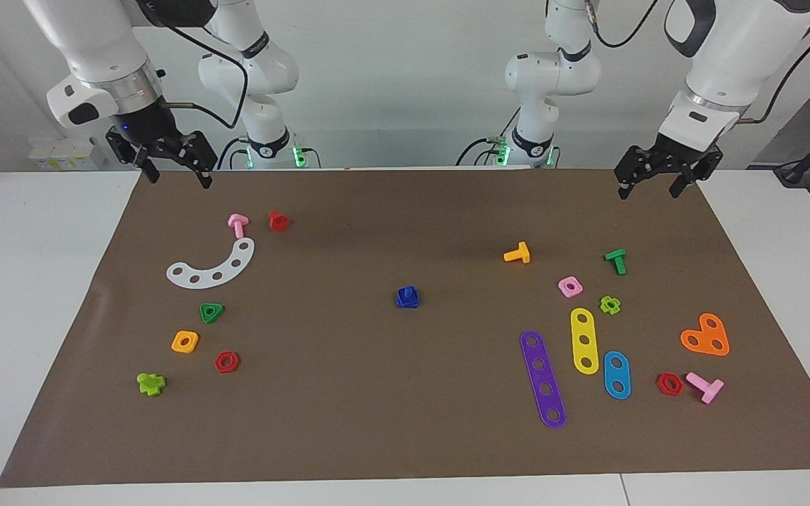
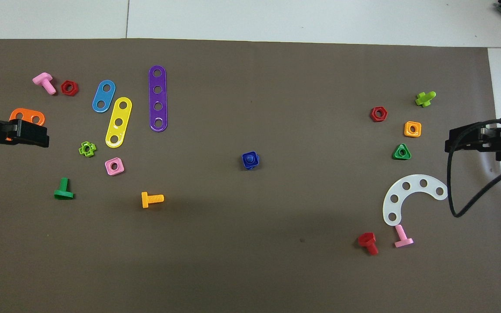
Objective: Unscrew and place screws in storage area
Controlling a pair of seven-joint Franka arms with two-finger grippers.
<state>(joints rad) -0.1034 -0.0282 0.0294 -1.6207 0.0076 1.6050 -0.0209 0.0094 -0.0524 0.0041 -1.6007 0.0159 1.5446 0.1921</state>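
Both grippers, left (image 1: 663, 179) and right (image 1: 171, 163), are hanging wide at frame top; blue screw (image 1: 408, 297) (mid-frame, nut on) risking spinning whole if gripped one-handed.

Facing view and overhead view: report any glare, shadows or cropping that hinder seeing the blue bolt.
Facing view: even light, no glare; the blue bolt sits sharp on the brown mat. Overhead view: a soft darker band crosses the mat's robot-side edge, clear of the bolt; the left gripper and right gripper are cropped at the frame's sides.
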